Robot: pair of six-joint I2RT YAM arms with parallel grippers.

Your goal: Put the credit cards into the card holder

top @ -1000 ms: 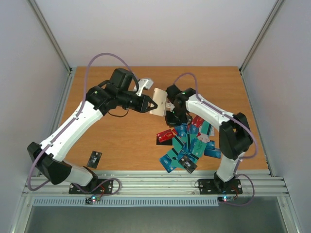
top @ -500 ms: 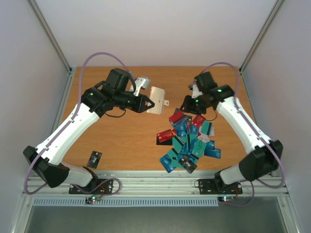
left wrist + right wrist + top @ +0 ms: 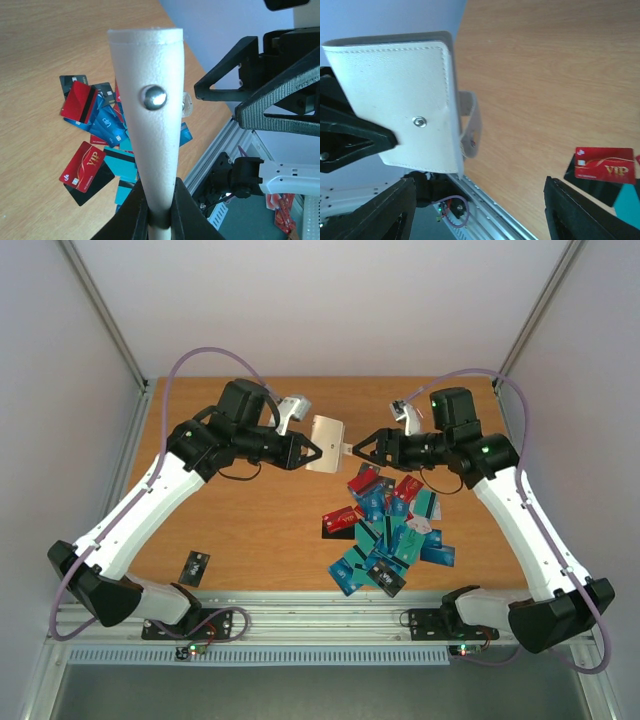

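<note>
Now right fingers point(image 3: 580, 215) spread, drawn back from the card holder point(image 3: 400, 100), left fingers point(image 3: 131, 222) still pinching its edge

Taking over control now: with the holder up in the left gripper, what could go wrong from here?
The left gripper pinches the card holder by one edge only, off the table; a nudge could twist it loose. The open right gripper is close to the clasp tab and might snag it. One black card lies apart near the left arm's base, easily missed.
</note>
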